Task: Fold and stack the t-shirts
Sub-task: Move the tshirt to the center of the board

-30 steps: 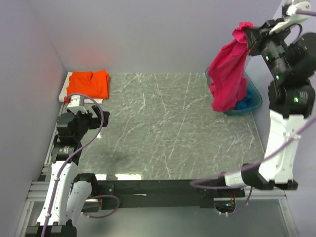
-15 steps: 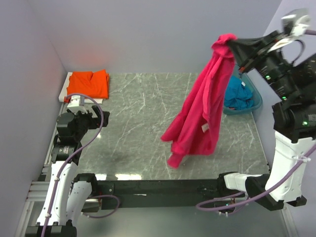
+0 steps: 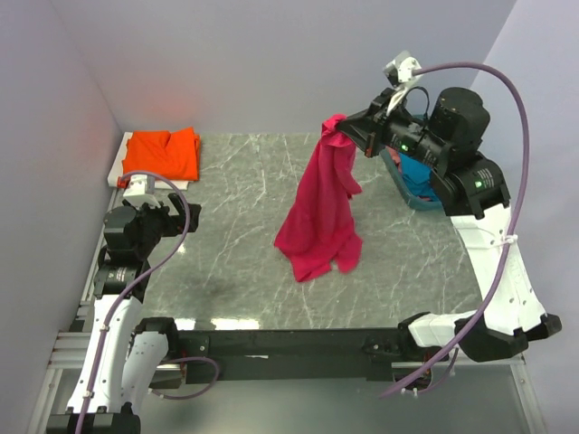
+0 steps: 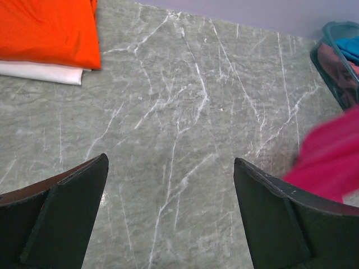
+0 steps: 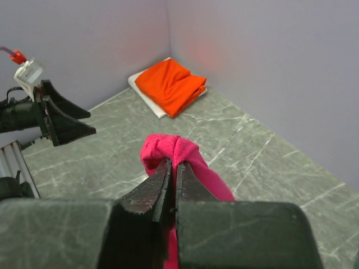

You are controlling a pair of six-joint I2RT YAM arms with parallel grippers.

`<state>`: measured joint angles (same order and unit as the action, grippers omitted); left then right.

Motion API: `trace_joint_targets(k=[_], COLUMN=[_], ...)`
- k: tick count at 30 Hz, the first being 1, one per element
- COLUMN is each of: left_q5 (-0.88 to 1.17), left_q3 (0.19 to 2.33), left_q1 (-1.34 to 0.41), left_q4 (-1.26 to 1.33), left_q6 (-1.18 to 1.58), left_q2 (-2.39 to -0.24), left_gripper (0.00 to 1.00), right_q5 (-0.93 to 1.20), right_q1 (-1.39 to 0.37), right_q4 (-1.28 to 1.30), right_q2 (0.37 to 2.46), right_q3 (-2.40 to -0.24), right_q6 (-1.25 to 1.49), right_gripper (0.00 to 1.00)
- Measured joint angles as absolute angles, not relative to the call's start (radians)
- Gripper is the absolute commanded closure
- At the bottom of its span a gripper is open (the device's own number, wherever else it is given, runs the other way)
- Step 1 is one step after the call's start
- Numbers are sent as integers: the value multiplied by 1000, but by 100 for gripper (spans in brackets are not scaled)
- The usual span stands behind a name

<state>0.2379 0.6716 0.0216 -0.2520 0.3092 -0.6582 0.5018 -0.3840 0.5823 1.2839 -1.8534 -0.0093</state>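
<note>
Right arm has swung the magenta shirt [image 3: 317,217] over from above the basket [image 3: 412,201] at the far right corner to about the middle of the table [image 3: 235,181], and it hangs lower now than half a second back. Right gripper [image 3: 341,128] is pinching a bunched bit of the shirt's top edge, fingers pressed tight together with a pink wad poking out past the tips, which you can see nicely in the right wrist view [image 5: 173,165]. Rest of the shirt dangles straight down in a long crumpled drape; the bottom end looks like it's down at the table surface, but I honestly can't tell if it's touching or just above. Left gripper [image 3: 181,212] hasn't budged, parked low near the left edge with its fingers spread wide and nothing between them; in its own camera [image 4: 170,159] you just see bare marble between the tips, and a blur of magenta shirt [image 4: 328,162] creeping in at the right. Orange shirt [image 3: 163,152] is folded up on a folded white shirt [image 4: 42,72] in the far left corner, well apart from everything else. Teal shirt [image 3: 418,172] is crumpled in the basket, mostly hidden behind the right arm in the top view.
</note>
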Motion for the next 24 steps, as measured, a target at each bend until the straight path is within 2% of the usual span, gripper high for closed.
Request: trace_joint_targets(k=[5, 10, 11, 12, 14, 15, 17, 18, 21, 24], left_q5=[238, 238, 239, 239, 240, 241, 245, 249, 271, 302], left_q3=[672, 672, 672, 672, 672, 672, 672, 672, 672, 672], left_q1=[20, 19, 19, 19, 18, 18, 18, 18, 17, 13], left_q4=[-252, -252, -252, -251, -251, -251, -251, -251, -243, -233], left_q6=[309, 309, 309, 309, 309, 309, 309, 309, 309, 309], left_q2=[-658, -658, -659, -659, -661, -663, -664, -664, -662, -663], left_gripper=[1, 1, 0, 1, 1, 1, 0, 1, 1, 0], right_q5=[482, 479, 481, 483, 482, 480, 472, 461, 424, 417], right_q1=[-404, -408, -409, -411, -417, -422, -426, -428, -426, -398], right_q4=[546, 492, 486, 486, 487, 487, 493, 493, 480, 480], right_q2=[1296, 1234, 1229, 1226, 1236, 1248, 1279, 1299, 1329, 1312], right_q3=[-1826, -1609, -1573, -1536, -1483, -1462, -1444, -1443, -1418, -1350], right_q6=[-35, -67, -74, -80, -89, -95, -106, -113, -140, -171], right_gripper=[100, 98, 94, 81, 61, 43, 31, 21, 10, 9])
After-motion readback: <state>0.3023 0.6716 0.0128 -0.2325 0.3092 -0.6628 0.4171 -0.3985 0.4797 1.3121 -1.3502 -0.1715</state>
